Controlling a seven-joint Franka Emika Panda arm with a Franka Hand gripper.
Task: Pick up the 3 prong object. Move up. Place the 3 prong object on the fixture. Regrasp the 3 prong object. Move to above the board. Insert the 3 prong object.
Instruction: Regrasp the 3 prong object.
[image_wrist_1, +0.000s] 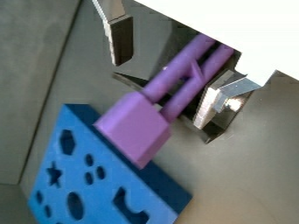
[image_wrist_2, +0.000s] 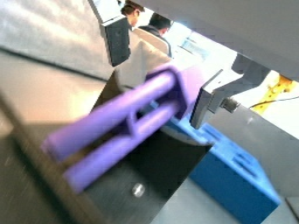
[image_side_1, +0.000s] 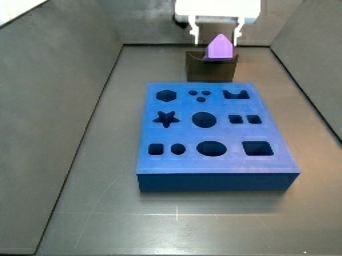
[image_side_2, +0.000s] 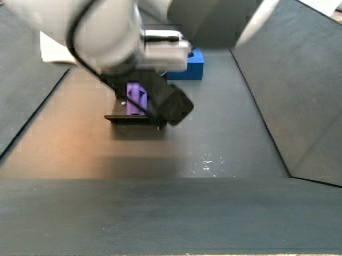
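One large blue board (image_side_1: 214, 138) fills the middle of the dark floor (image_side_1: 94, 210) in a side view, its long edges running toward the back wall, with open floor on both flanks and a broad strip in front of its near edge. Its top carries a star, a hexagon, circles, squares and an oval as cut-outs, all unfilled. Behind the board's far edge, a narrow gap away, stands the fixture (image_side_1: 210, 68), close to the back wall. In a side view from the opposite end the fixture (image_side_2: 134, 118) sits on its base plate with bare floor stretching wide toward the camera, the board (image_side_2: 195, 64) only a blue corner beyond the arm.

The gripper (image_side_1: 221, 30) hangs directly over the fixture, its white body at the top of the frame. The 3 prong object (image_side_1: 219, 46) rises from the fixture's top, its purple end peaked like a small roof under the gripper. In one wrist view the object (image_wrist_1: 158, 105) lies between the silver fingers (image_wrist_1: 121, 37), long axis running away from the gripper: prongs toward the wrist, solid block end out over the board's corner (image_wrist_1: 93, 175). A wrist view shows the object (image_wrist_2: 122, 122) resting on the dark fixture (image_wrist_2: 158, 166). Whether the pads actually touch the prongs cannot be told.
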